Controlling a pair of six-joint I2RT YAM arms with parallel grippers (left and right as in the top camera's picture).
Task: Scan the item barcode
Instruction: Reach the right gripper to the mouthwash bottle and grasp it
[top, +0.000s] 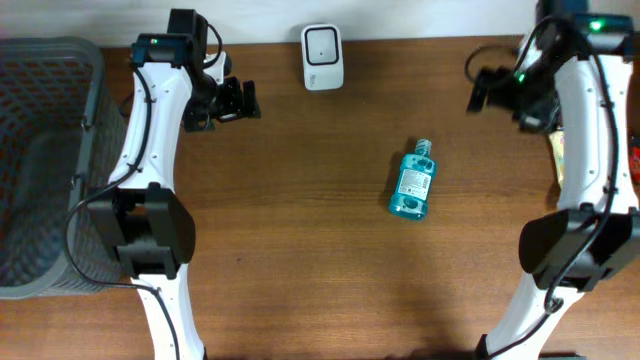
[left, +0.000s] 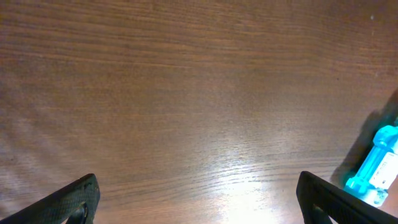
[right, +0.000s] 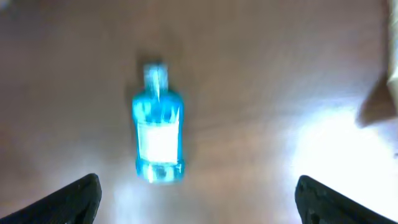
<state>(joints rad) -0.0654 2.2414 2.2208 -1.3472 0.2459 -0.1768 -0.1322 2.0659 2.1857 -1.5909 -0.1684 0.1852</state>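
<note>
The left arm (top: 150, 130) stretches from its base at 8 o'clock in the overhead view up to 11 o'clock. The left gripper (top: 250, 100) points toward 3 o'clock, fingers (left: 74, 200) spread wide, nothing between them. The right arm (top: 590, 130) stretches from 4 o'clock to 1 o'clock. The right gripper (top: 478, 92) points toward 9 o'clock, fingers (right: 74, 198) equally wide, empty.
</note>
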